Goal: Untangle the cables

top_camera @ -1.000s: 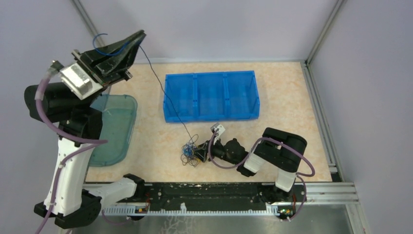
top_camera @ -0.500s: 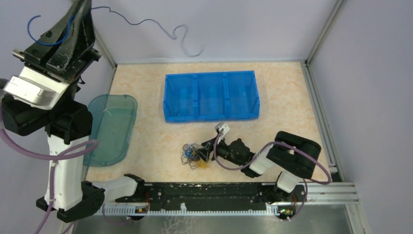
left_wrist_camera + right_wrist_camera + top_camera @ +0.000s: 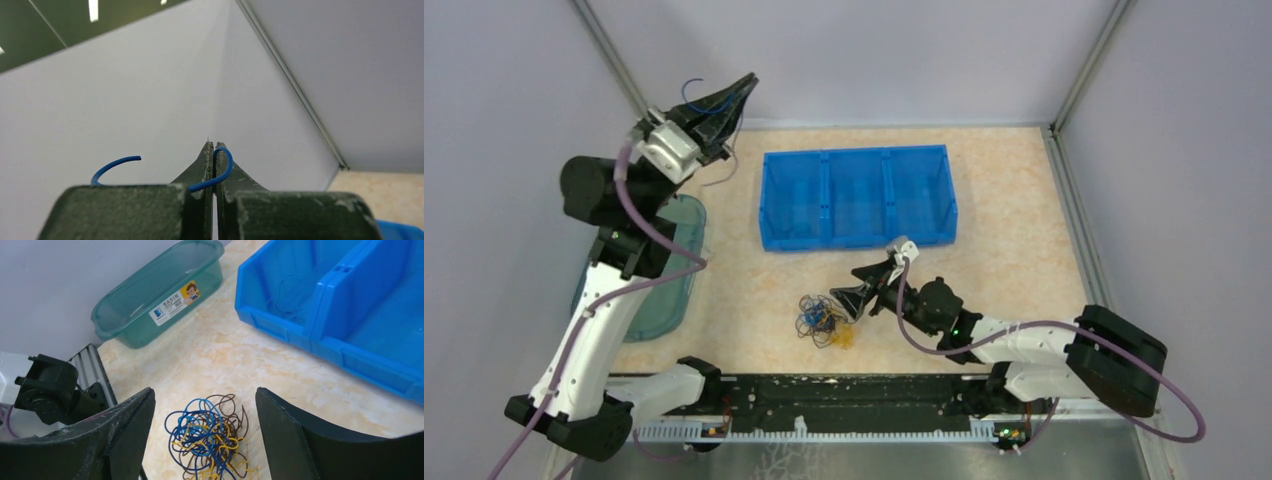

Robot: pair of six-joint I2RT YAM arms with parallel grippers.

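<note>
The cables lie as a fist-sized tangle of blue, yellow and brown wires on the table; it also shows in the right wrist view. My right gripper is open and empty, just right of and above the tangle, with its fingers either side of it in the right wrist view. My left gripper is raised over the back-left corner and shut on one blue cable. The cable's end curls out above the gripper, and a thin length hangs below it.
A blue three-compartment bin stands at the back middle, and a thin wire lies in its left compartment. A green see-through tub sits at the left, partly under my left arm. The enclosure walls are close behind.
My left arm has swung down from high at the far left to the back-left corner, with the pulled-out cable in its jaws. My right arm has stretched out and its gripper has backed off the tangle.
</note>
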